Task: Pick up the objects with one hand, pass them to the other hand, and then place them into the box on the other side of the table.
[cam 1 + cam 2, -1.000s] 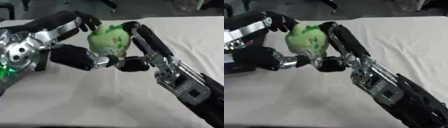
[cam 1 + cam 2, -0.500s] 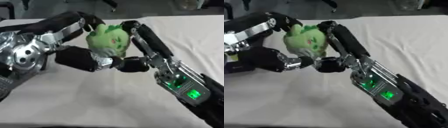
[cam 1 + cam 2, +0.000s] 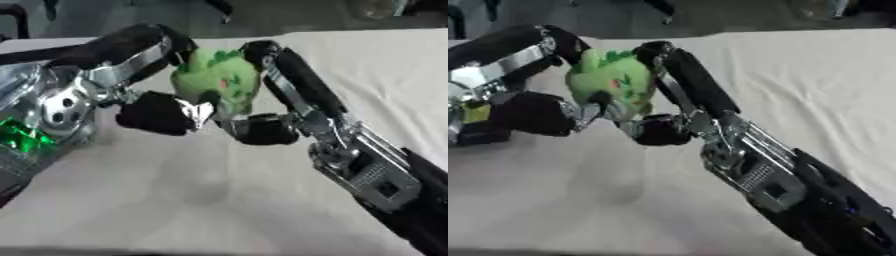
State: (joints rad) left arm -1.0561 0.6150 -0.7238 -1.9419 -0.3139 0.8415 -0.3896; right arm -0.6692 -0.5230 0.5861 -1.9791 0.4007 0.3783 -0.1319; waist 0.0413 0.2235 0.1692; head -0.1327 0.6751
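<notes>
A green plush toy (image 3: 216,83) with a spiky top and a small red mark hangs above the white table, held between both hands. My left hand (image 3: 150,65) comes in from the left, its fingers curled over the toy's top and its thumb under it. My right hand (image 3: 278,95) reaches up from the lower right, its fingers along the toy's right side and its thumb (image 3: 254,131) beneath. Both hands touch the toy at once. No box shows in either view.
The white tablecloth (image 3: 385,75) stretches away to the right and front. The hands cast a faint shadow (image 3: 206,192) on the cloth below them. A dark floor lies beyond the far table edge (image 3: 367,32).
The toy and both hands have stayed almost in place, my left hand shifting slightly down. The green light on my right forearm has gone out.
</notes>
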